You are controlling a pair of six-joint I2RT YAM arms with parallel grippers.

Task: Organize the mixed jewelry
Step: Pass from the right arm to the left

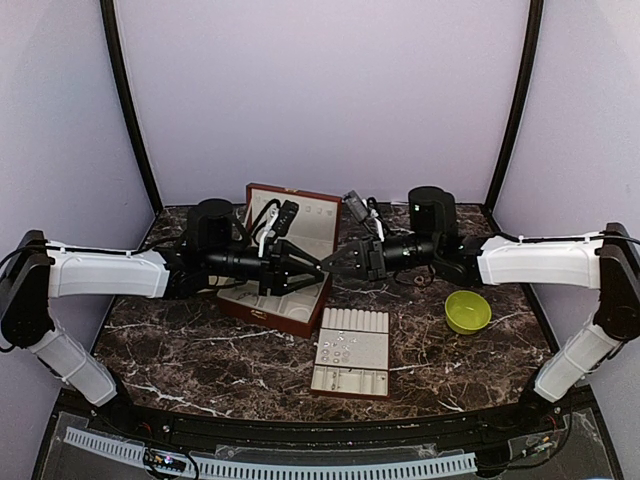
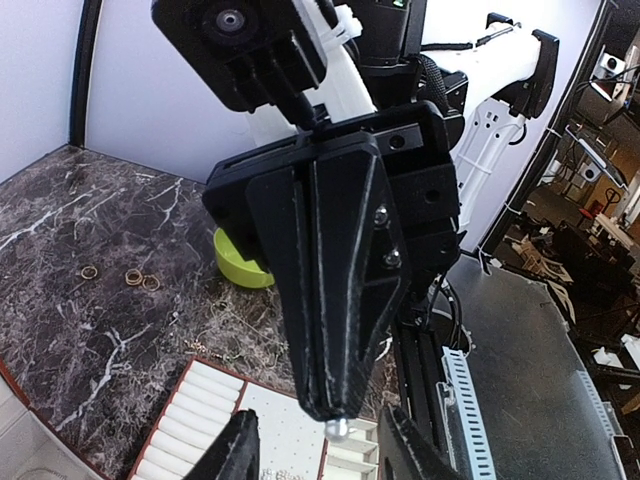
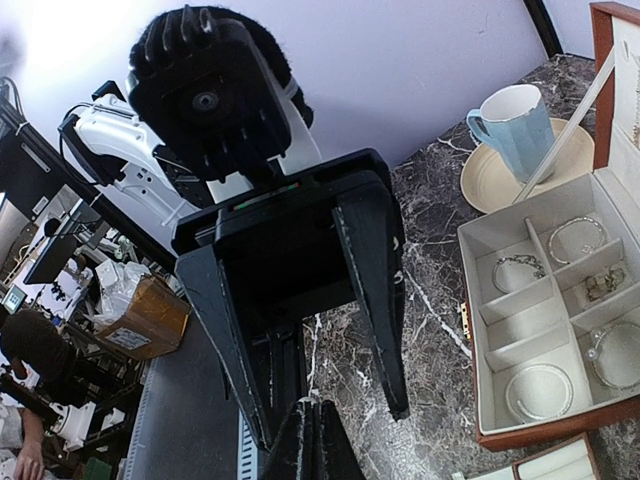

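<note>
Left hand (image 2: 319, 415) around silvery stud (image 2: 338, 428)

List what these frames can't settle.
- Silvery piece at the tip of the right gripper, left wrist view: too small to tell its type. The right wrist view hides it behind that gripper's own fingers.
- Top view: where the left gripper meets it, too small and dark to see the piece.
- Pieces on the tray, top view: too small to identify.
- Mug: absent from the top view, apparently behind the left arm.
</note>
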